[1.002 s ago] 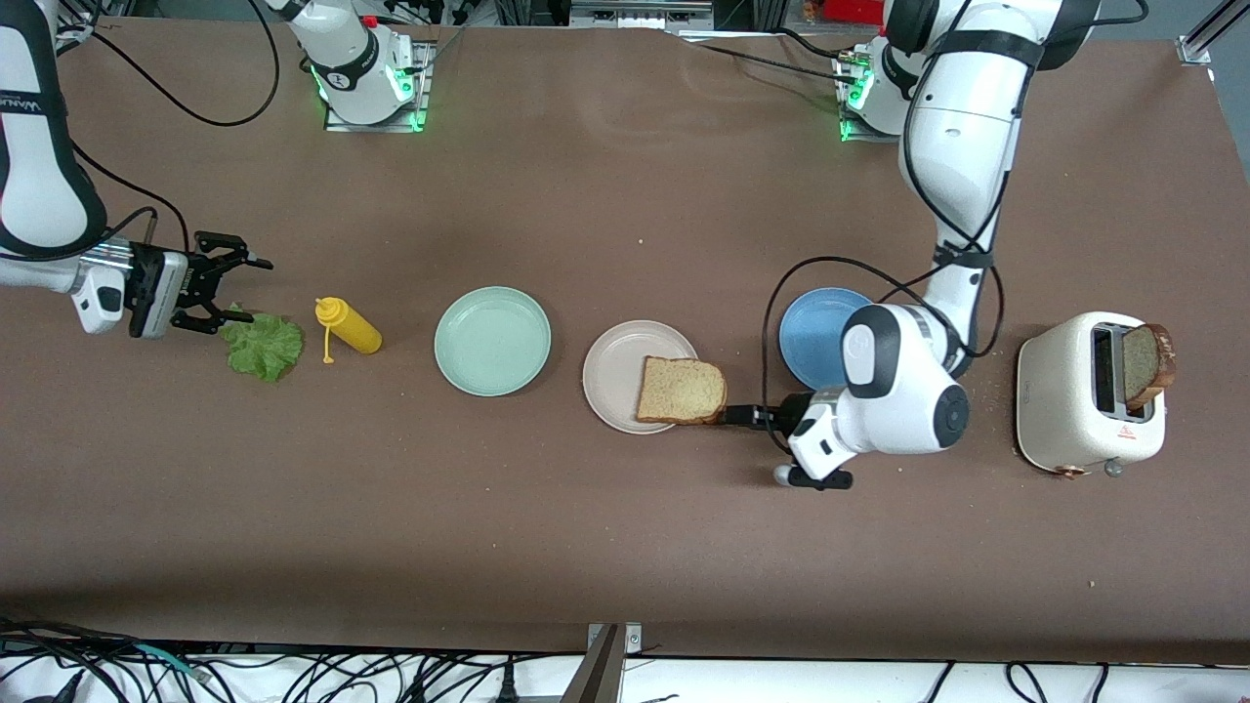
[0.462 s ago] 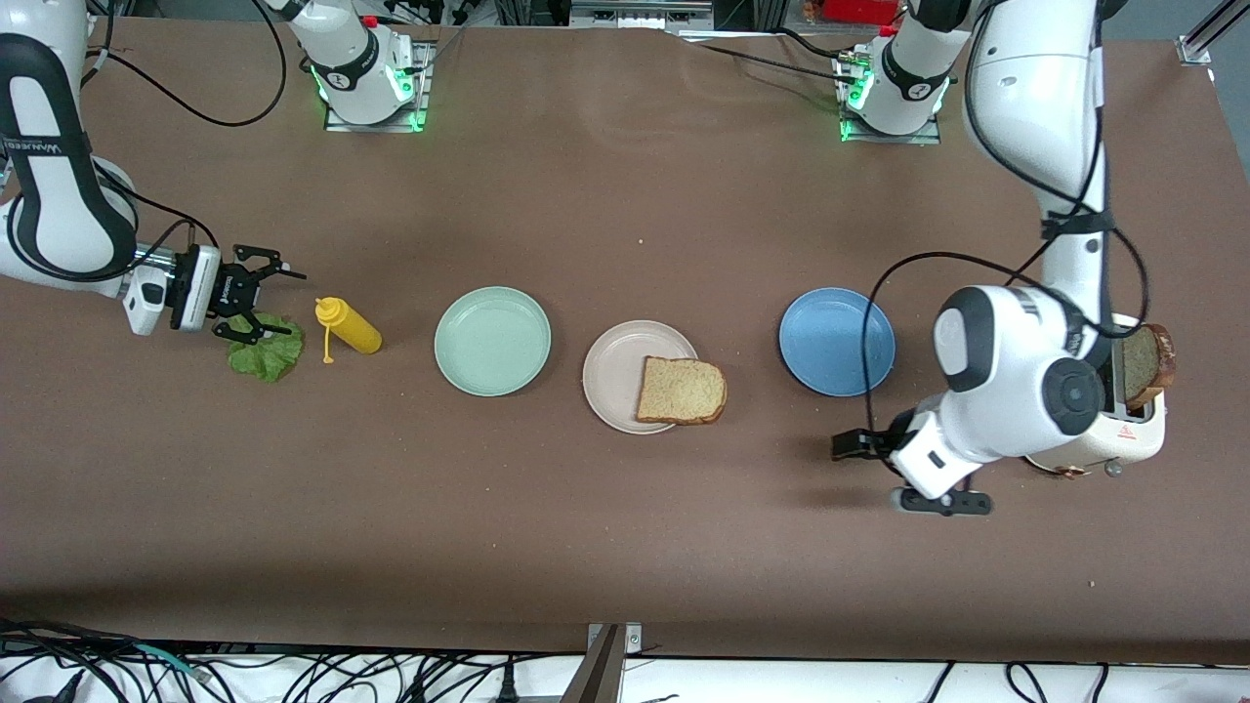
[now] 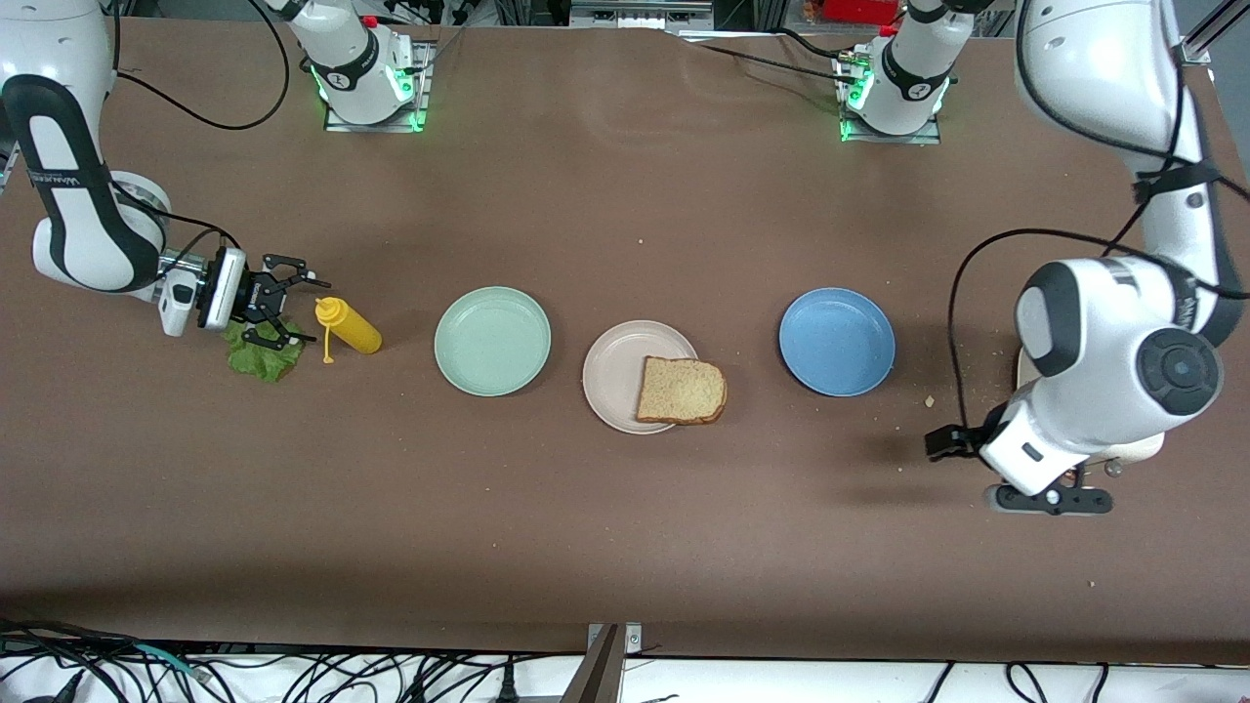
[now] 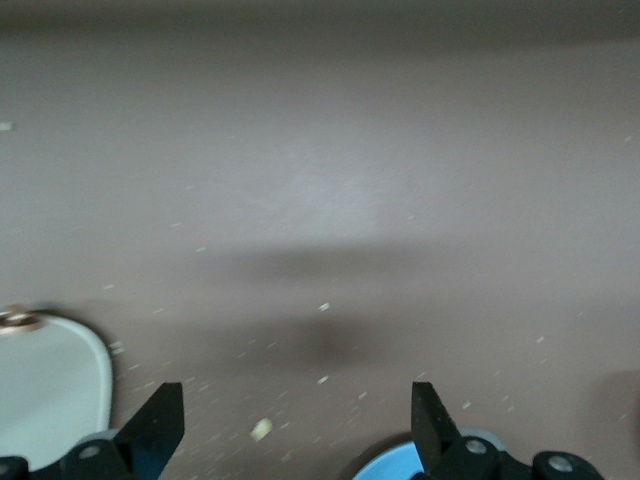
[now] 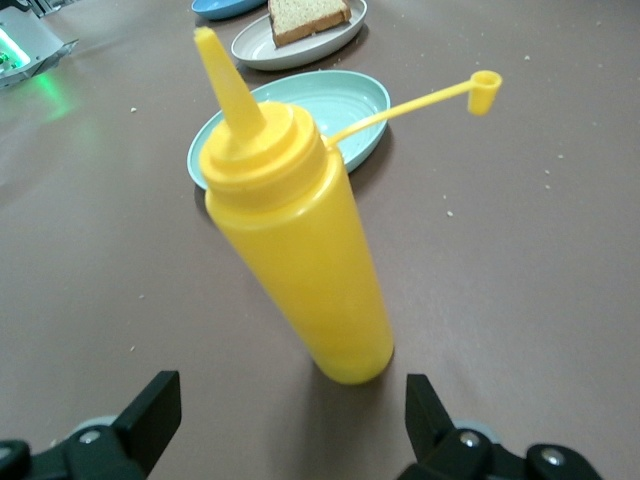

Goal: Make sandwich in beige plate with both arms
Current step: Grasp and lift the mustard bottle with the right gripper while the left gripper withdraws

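On the beige plate (image 3: pixel 615 376), one bread slice (image 3: pixel 682 391) overhangs the rim toward the blue plate (image 3: pixel 837 341). Right gripper (image 3: pixel 290 310), fingers spread, hovers over the lettuce (image 3: pixel 262 359) beside the mustard bottle (image 3: pixel 349 327). Left gripper (image 3: pixel 942 442), fingers released, hangs over bare bench (image 3: pixel 625 527).

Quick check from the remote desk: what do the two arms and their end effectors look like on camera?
Both arms are glossy white with dark grey joint sections and loose black cables. The right arm carries light lettering on a black band. The left end effector and right end effector are black, two-fingered. Green lights glow at both bases.

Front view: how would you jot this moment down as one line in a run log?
bread slice: on beige plate | right gripper: open, over lettuce | left gripper: open, empty, by toaster
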Available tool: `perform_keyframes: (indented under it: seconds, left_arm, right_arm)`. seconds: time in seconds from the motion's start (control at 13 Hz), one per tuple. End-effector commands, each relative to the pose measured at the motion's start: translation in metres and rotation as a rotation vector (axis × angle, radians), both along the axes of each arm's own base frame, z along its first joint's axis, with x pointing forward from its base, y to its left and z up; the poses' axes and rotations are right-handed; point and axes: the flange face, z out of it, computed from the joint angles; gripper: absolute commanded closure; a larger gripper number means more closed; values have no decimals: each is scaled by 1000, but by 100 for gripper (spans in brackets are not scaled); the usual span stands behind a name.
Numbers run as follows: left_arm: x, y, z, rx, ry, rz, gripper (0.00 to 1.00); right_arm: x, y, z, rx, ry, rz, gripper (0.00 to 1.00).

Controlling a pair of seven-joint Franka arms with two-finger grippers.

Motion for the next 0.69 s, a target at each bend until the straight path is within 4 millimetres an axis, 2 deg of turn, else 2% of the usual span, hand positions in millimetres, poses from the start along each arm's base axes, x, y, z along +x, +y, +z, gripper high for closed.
perform_keyframes:
  seconds: [0.0, 0.08, 0.31, 0.46, 0.54, 0.62]
  left_arm:
    - [-12, 22, 25, 13, 45, -64, 0]
    - [-13, 28, 35, 10, 60, -77, 0]
    - [-23, 38, 38, 6, 146, -59, 0]
    - [-28, 45, 70, 31, 156, -58, 0]
    - [-31, 61, 77, 41, 167, -43, 0]
    - [-35, 66, 92, 16, 147, -42, 0]
  right_arm:
    - [0, 13, -10, 22, -29, -8, 1]
    - [1, 16, -10, 24, -36, -1, 1]
    - [7, 33, -9, 40, -50, -8, 1]
    - [11, 40, -11, 33, -57, -26, 1]
    - [12, 42, -12, 26, -67, -23, 2]
    - [13, 42, -13, 21, -80, -26, 15]
